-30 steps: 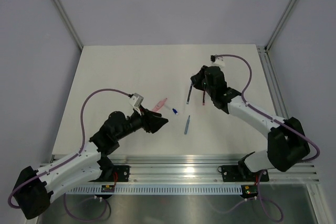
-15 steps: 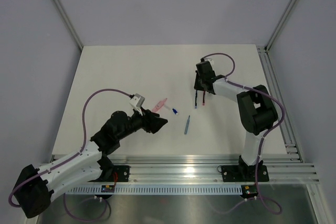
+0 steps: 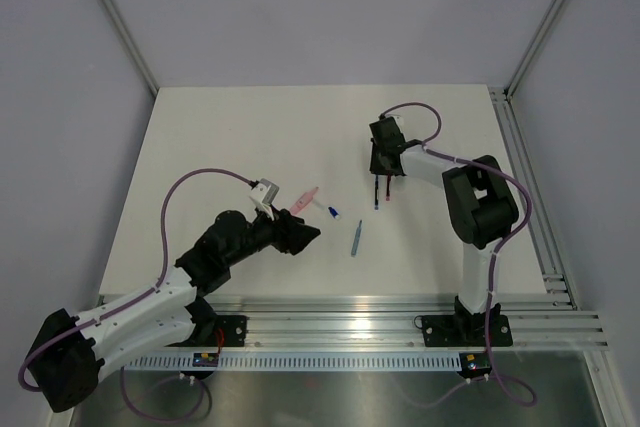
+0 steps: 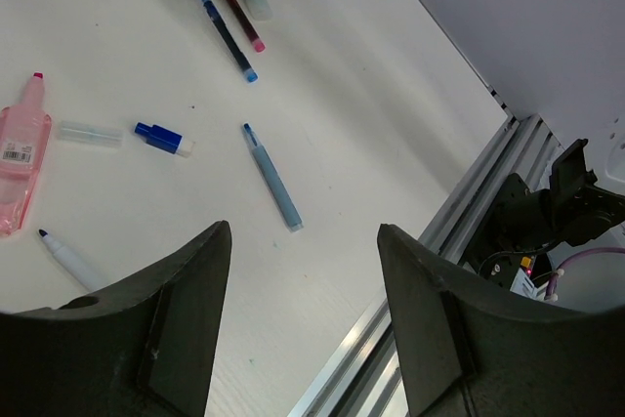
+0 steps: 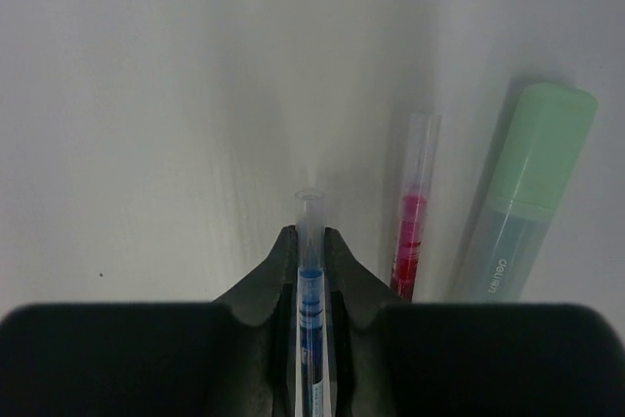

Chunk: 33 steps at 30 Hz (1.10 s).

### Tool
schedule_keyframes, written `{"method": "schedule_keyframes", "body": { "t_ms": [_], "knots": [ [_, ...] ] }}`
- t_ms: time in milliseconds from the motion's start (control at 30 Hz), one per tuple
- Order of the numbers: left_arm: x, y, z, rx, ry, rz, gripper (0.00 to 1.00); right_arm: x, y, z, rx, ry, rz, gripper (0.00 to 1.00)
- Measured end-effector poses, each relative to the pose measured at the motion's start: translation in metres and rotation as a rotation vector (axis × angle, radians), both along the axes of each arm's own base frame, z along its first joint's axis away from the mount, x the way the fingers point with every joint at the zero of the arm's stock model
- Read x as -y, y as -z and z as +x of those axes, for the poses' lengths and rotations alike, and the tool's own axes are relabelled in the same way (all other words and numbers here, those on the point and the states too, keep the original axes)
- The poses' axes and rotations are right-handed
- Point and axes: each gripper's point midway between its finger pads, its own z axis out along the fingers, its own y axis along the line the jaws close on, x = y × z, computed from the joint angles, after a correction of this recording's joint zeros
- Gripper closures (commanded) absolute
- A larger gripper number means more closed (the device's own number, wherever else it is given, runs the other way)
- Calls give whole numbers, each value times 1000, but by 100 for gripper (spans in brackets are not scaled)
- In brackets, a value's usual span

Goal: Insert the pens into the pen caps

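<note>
Right gripper (image 5: pixel 311 241) is down on the table (image 3: pixel 230 137), out toward the far right, jaws pinched nearly shut on the dark blue pen (image 5: pixel 311 275). The pen runs straight along the gap between the fingers, its clear end poking out just past the fingertips. Right beside it, on the wrist camera's right, lies the red pen (image 5: pixel 412 222), roughly parallel and not gripped, and next to that the mint tube (image 5: pixel 522 212), lying flat.

Over to the left gripper (image 3: pixel 308 233): jaws spread wide, nothing between them, poised above the table near the middle, a bit toward the near edge. Ahead of its fingers sits the light blue pen (image 4: pixel 272 178), alone and well apart from the right gripper's cluster. Off to the left lie a small blue cap (image 4: pixel 161 137), a clear cap (image 4: pixel 88 132) just beside it, the pink tube (image 4: pixel 21 158), and a white pen (image 4: pixel 70 261) with a dark tip close by the left finger.
</note>
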Motion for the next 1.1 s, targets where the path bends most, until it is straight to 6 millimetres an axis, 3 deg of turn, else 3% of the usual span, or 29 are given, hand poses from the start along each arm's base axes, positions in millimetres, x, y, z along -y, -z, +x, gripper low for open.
{"method": "schedule_keyframes", "body": {
  "t_ms": [300,500,600,733,833,933,1100],
  "knots": [
    [0,0,0,0,0,1,36,4,4,1,-21,14,-29,65],
    [-2,0,3,4,-22,3,37,3,-4,4,-8,15,-24,61],
    [-7,-3,5,13,-47,2,36,3,-16,3,10,18,-13,60],
    [-13,-8,8,29,-87,1,36,2,-47,-4,63,20,31,60],
    [-19,-10,12,42,-126,1,36,-2,-73,-16,112,5,85,60],
    [-28,-13,16,54,-176,6,36,-20,-88,-40,140,-48,128,62],
    [-42,-13,22,67,-252,12,38,-83,-70,-106,81,-222,151,66]
  ]
}}
